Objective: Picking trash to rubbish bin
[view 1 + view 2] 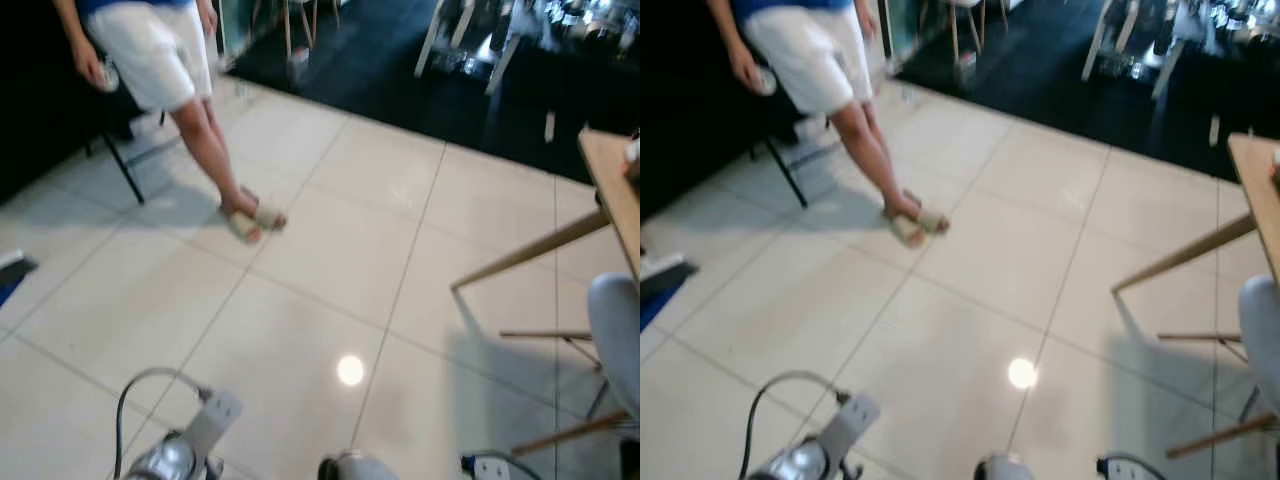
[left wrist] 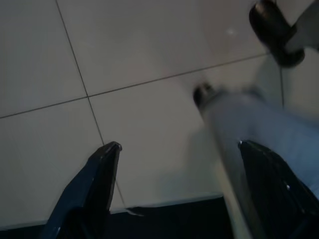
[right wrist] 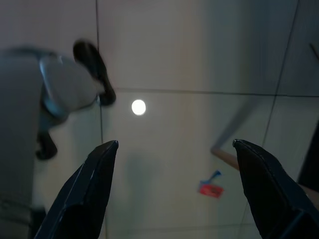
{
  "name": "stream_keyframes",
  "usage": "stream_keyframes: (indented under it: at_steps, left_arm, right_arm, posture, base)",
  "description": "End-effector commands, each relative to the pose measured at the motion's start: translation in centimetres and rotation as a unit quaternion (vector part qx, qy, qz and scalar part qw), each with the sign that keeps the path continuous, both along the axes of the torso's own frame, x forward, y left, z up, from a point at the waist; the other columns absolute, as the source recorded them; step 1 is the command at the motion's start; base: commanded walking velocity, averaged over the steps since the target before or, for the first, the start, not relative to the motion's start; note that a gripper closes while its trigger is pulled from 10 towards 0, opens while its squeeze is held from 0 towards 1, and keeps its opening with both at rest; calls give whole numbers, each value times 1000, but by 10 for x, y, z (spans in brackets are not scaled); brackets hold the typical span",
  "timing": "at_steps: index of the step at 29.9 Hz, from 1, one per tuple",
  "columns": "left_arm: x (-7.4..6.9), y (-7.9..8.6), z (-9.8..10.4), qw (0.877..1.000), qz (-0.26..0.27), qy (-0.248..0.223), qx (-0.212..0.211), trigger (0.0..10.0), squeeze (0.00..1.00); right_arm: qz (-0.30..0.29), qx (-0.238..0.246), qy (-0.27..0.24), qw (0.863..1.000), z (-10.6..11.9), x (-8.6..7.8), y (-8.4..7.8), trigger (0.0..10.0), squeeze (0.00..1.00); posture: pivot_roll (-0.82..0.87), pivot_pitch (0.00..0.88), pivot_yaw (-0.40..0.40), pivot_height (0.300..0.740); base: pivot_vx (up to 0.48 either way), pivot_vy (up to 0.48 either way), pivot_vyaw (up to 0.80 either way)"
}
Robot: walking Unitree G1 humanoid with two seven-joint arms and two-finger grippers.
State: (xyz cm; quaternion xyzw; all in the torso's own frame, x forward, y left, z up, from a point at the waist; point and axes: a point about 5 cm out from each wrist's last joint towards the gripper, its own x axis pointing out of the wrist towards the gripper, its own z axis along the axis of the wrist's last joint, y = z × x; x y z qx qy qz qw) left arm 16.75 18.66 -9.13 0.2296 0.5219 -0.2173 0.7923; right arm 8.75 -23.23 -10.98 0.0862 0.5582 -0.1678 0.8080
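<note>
A pale tiled floor (image 1: 330,260) fills the middle of the head views, with a round light reflection near the lower centre. In the upper left of the frame a person (image 1: 165,70) in white shorts and sandals stands mid-step beside a thin black chair leg (image 1: 122,165). Along the right edge the corner of a wooden table (image 1: 610,190) juts in, its slanted leg reaching down to the floor, and just below it sits a pale chair (image 1: 615,340) on wooden legs. A dark floor area with more chair legs runs across the top. At the bottom left, the silver left arm (image 1: 185,445) with its grey cable pokes into view. In the left wrist view the left gripper (image 2: 177,149) hangs over the tiles with its two black fingers spread wide and nothing between them. In the right wrist view the right gripper (image 3: 174,144) is likewise spread apart, holding nothing; between its fingers, lower down on the floor, lies a small red and blue scrap of trash (image 3: 210,187), well apart from both fingertips.
</note>
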Motion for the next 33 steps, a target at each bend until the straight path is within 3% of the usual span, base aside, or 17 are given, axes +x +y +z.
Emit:
stream_keyframes:
  at_steps: [1, 18, 27, 33]
  left_arm:
    - [-12, 2, -5, 1000, -2, 23, 6, 10000, 0]
    - [-10, 3, -4, 1000, -2, 19, 8, 10000, 0]
    - [-9, 3, -4, 1000, -3, 19, 9, 10000, 0]
    - [-9, 3, -4, 1000, -3, 19, 9, 10000, 0]
  right_arm:
    - [-4, 7, 12, 1000, -3, -7, 5, 10000, 0]
    - [-5, 11, 11, 1000, -4, -9, 8, 10000, 0]
    - [-1, 19, 6, 1000, -5, 2, 26, 10000, 0]
    - [0, 19, 5, 1000, -5, 3, 28, 10000, 0]
  posture:
    - [142, 97, -33, 740]
    - [144, 96, -28, 740]
    - [145, 94, -27, 740]
    - [145, 94, -27, 740]
  base:
    - [0, 0, -800]
    - [0, 0, -800]
    - [0, 0, -800]
    - [0, 0, -800]
